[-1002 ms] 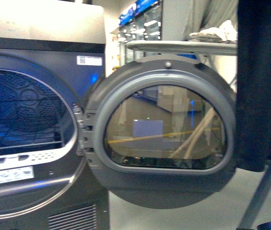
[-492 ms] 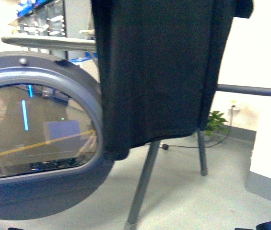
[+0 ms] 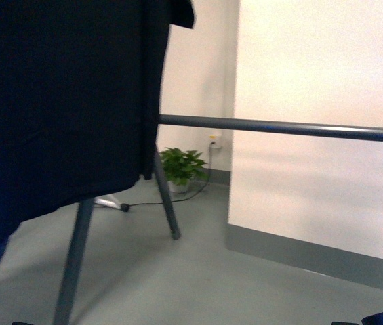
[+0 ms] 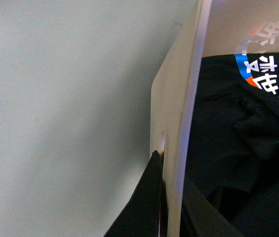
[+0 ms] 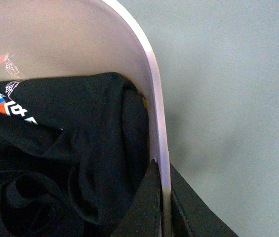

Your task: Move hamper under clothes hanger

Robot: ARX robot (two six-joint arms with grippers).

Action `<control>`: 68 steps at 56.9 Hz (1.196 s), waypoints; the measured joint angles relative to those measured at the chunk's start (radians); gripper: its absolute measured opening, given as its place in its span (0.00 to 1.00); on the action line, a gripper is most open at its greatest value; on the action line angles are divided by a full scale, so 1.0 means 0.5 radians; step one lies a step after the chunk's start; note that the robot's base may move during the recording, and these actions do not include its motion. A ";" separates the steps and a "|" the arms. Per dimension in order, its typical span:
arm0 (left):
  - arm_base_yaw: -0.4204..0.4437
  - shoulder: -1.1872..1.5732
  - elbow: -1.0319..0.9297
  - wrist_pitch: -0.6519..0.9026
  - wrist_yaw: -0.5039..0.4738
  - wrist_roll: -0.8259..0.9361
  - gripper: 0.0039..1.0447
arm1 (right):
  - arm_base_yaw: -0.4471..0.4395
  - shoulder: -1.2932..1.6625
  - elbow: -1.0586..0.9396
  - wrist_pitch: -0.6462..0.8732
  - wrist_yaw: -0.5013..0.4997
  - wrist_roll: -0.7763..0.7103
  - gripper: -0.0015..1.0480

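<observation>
Left wrist view: left claw clamped on the hamper rim, one dark finger on the outside wall and the other inside. Black clothes lie in the hamper, with white, blue and orange print showing. Grey floor beyond the rim.

Right wrist view: right claw clamped on the hamper rim just past a rounded corner, one finger on each side of the wall. Crumpled black clothes reach up to the inner wall here.

Front view: rack close ahead, with one long horizontal bar crossing at mid-height and two splayed legs down to the floor. A black T-shirt hangs at left, covering the upper part of the legs. A potted plant and a cable sit near the far wall.

The hamper is held at its rim by both claws. Its place relative to the rack cannot be told.
</observation>
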 joint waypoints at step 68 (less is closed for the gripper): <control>0.011 0.000 -0.003 -0.001 -0.008 0.001 0.03 | 0.009 0.000 -0.005 0.000 -0.001 -0.001 0.03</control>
